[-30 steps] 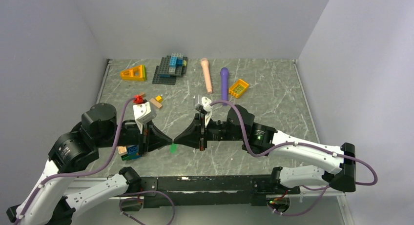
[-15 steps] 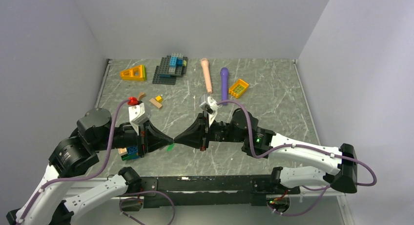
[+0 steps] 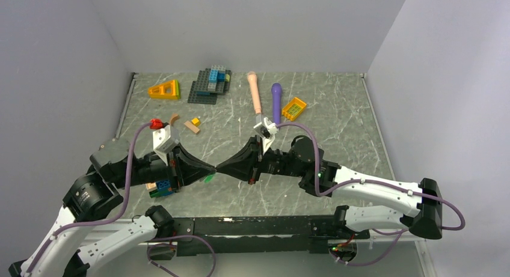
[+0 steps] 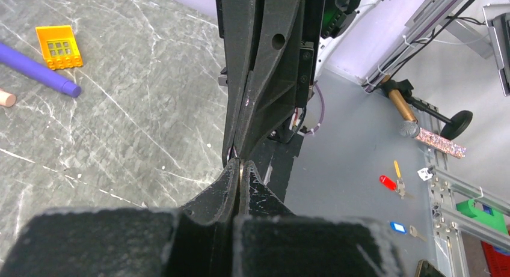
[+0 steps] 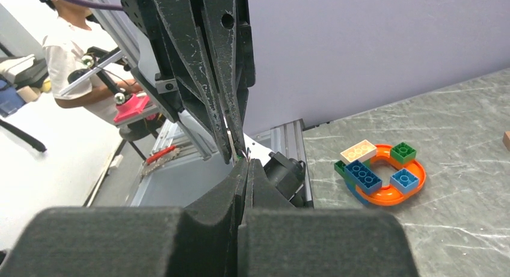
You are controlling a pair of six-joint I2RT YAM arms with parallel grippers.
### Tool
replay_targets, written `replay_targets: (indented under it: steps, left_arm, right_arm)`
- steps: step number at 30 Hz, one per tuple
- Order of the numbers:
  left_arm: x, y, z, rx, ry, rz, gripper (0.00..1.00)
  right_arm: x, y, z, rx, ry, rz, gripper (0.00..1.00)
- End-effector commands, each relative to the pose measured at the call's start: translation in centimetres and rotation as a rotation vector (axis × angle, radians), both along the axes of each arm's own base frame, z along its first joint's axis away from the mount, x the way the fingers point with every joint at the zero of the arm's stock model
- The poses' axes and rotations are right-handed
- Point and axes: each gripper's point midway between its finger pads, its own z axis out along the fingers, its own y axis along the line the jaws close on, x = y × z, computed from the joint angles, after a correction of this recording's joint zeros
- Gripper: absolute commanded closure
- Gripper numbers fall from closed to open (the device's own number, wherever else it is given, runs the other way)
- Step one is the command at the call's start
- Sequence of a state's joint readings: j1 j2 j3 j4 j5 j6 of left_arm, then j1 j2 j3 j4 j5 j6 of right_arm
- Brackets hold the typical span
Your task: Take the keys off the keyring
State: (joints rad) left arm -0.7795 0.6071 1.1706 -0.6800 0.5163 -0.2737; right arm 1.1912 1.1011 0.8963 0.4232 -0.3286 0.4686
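My left gripper [image 3: 211, 168] and right gripper [image 3: 219, 167] meet tip to tip above the near middle of the table. Both are shut on a thin metal keyring [image 4: 231, 154], which is almost entirely hidden between the fingertips. A green key tag [image 3: 208, 178] hangs just below the meeting point, under the left fingertips. In the left wrist view my left gripper [image 4: 240, 164] pinches a pale metal sliver. In the right wrist view my right gripper [image 5: 245, 162] is closed, with a speck of green [image 5: 243, 158] at its tip.
At the back lie a yellow wedge [image 3: 163, 89], a grey plate with blue bricks [image 3: 209, 85], a peach cylinder [image 3: 255, 92], a purple cylinder [image 3: 276, 101] and a yellow window brick [image 3: 294, 108]. An orange brick ring [image 5: 379, 172] sits under the left arm. Red-tagged [image 4: 388, 182] and blue-tagged [image 4: 397, 227] keys lie off the table.
Both grippers stay shut and tip to tip. Both wrists have swung slightly toward the near side, the meeting point has risen a little, and the green tag has shifted slightly left.
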Motion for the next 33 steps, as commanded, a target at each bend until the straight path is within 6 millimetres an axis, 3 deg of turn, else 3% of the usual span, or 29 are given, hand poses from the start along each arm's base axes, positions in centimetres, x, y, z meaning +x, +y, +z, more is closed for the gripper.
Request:
replay_targets:
  steps: [1,21,33]
  left_arm:
    - [0.6,-0.3,2.6,-0.105,-0.053,0.027,1.0]
    - [4.5,1.6,2.0,-0.188,-0.032,0.3,1.0]
    - [4.7,1.8,2.3,-0.205,-0.036,0.32,1.0]
  right_arm:
    - [0.2,-0.6,1.9,0.096,0.0,-0.021,1.0]
    - [0.1,-0.3,1.7,0.177,0.02,-0.086,1.0]
    - [-0.4,0.8,1.5,0.137,0.0,-0.086,1.0]
